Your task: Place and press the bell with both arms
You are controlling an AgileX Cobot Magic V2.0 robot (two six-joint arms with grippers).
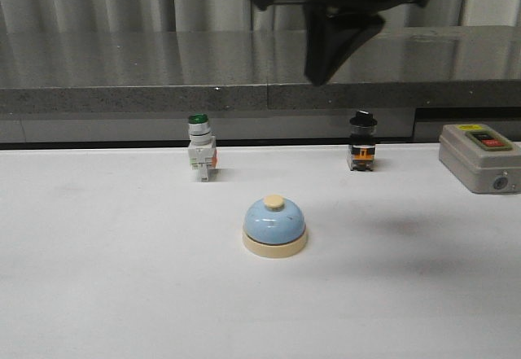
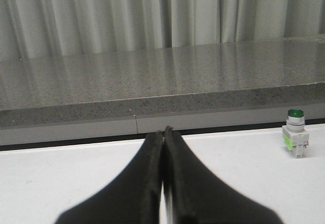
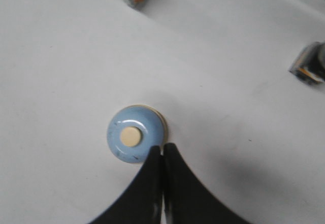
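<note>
Right gripper (image 3: 162, 150) fingers pressed together, high above bell (image 1: 275, 225); left gripper (image 2: 163, 132) also pressed together. Bell: light-blue dome, cream button, cream base, mid-desk (image 1: 98, 278). No legible writing.

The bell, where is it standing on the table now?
In the front view the bell stands upright near the middle of the white table, nearer the camera than the green-capped switch and the black-knobbed switch, roughly between them.

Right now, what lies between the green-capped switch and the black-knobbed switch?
Only bare table between green-capped switch and black-knobbed switch, front view; the bell sits nearer the camera.
</note>
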